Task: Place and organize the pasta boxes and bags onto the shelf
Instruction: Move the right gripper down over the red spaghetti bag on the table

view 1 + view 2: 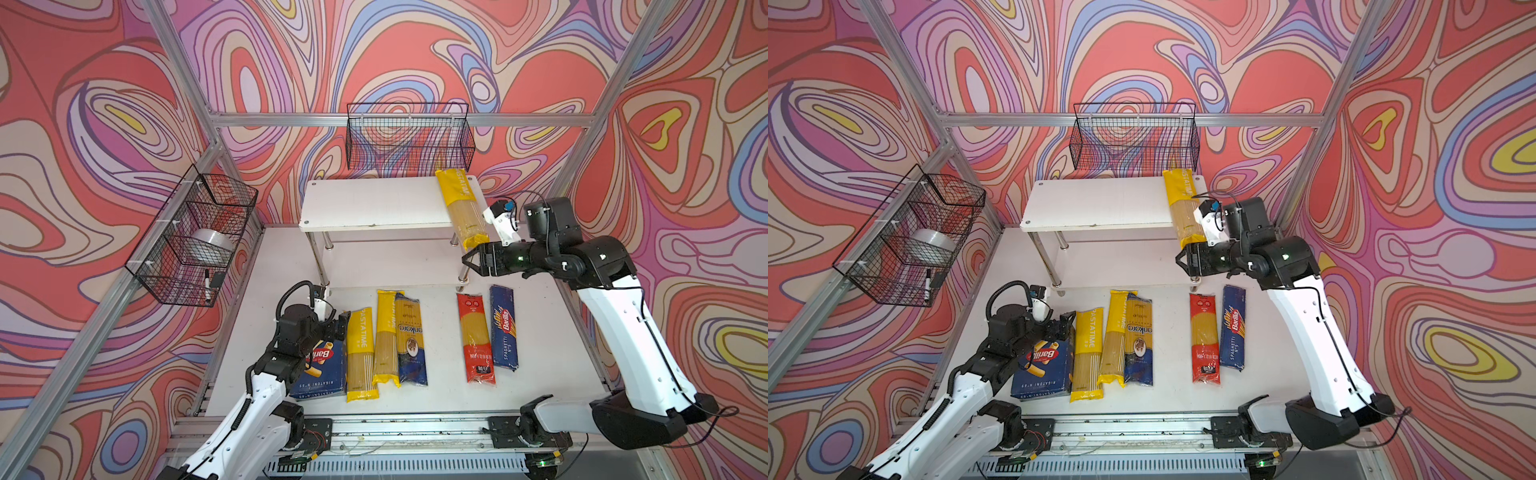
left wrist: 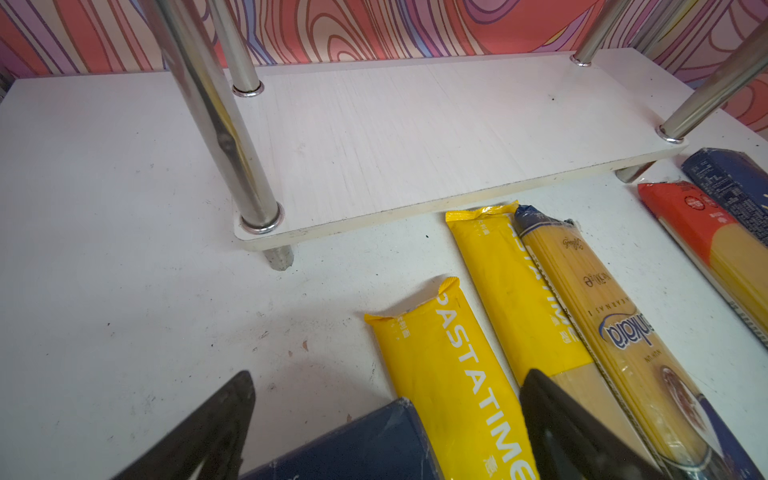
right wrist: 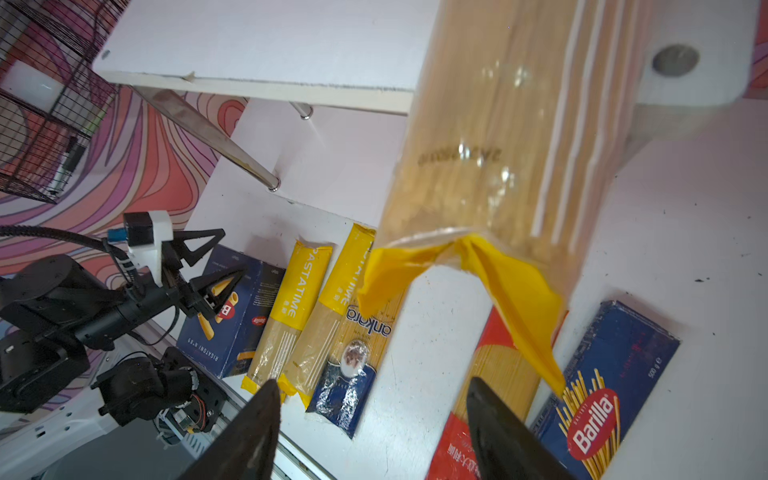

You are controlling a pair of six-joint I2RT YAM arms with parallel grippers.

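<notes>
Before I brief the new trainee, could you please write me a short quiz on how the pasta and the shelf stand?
1. True or false: the yellow bag on the top board of the shelf sticks out over the front edge.
2. Which lies right beside the red bag? A. the spaghetti box B. the rigatoni box C. a yellow bag
3. How many pasta packs lie on the table, off the shelf?
Key: 1 true; 2 A; 3 six.
</notes>
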